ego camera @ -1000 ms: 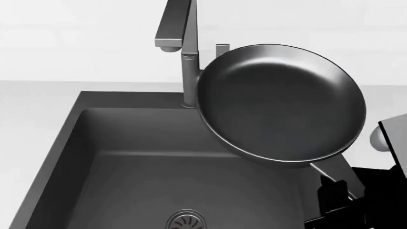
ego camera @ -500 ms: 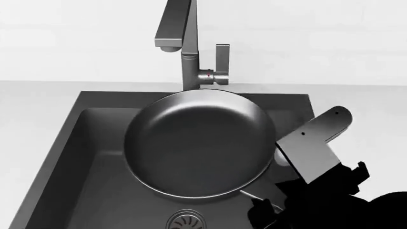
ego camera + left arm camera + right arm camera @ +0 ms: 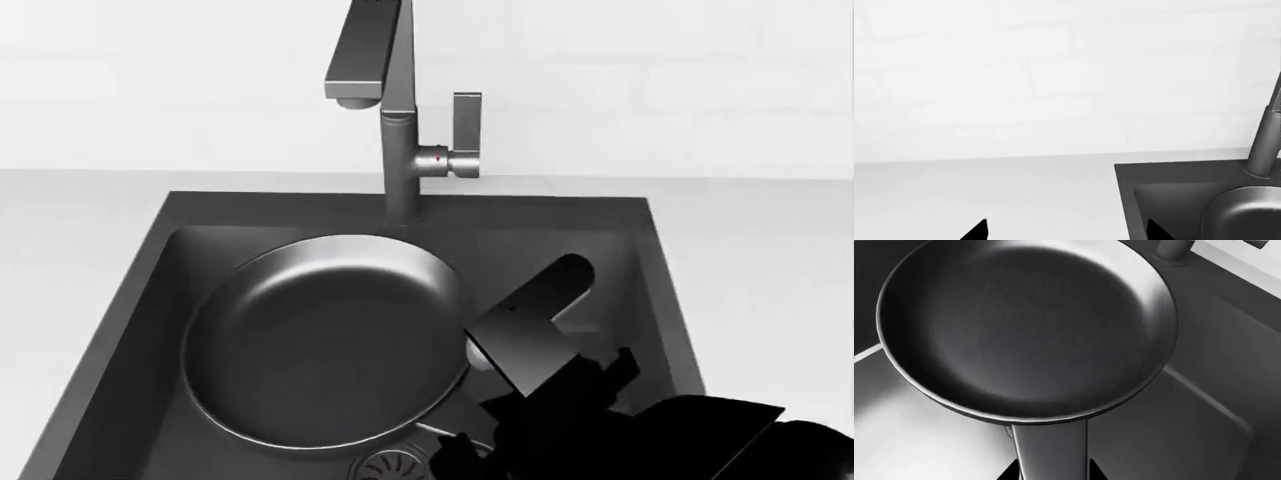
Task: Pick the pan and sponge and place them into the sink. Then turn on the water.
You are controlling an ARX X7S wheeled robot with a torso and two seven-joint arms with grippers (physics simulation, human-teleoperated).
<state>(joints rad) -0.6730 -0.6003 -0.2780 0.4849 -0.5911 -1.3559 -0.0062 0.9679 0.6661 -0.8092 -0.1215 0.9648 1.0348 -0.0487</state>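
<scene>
Pan (image 3: pixel 320 345), round and dark grey, sits low inside the sink (image 3: pixel 147 300), occupying the basin's left and middle part in the head view. Its bowl faces upward, slightly tilted. The long axis runs from the bowl toward the near right, where the handle (image 3: pixel 1052 450) leaves the rim and passes toward the right gripper (image 3: pixel 467 450). In the right wrist view the handle appears as a flat grey bar running straight back from the pan's rim to the camera, with dark fingertips (image 3: pixel 1007 472) showing on either side of it at the frame edge; the jaws are closed on the handle. The far end of the handle is hidden by the gripper body.

Drain (image 3: pixel 391 465), round and metal, lies just beyond the pan's near rim, partly cut by the frame edge. Faucet (image 3: pixel 395 110), tall and square, stands at the back edge of the sink, its spout reaching forward over the basin and its lever (image 3: pixel 466 125) upright on the right side.

Left gripper (image 3: pixel 1064 231) is held over the pale counter (image 3: pixel 987 195) beside the sink's left rim; two dark fingertips (image 3: pixel 977 231) stand well apart with nothing between them.
</scene>
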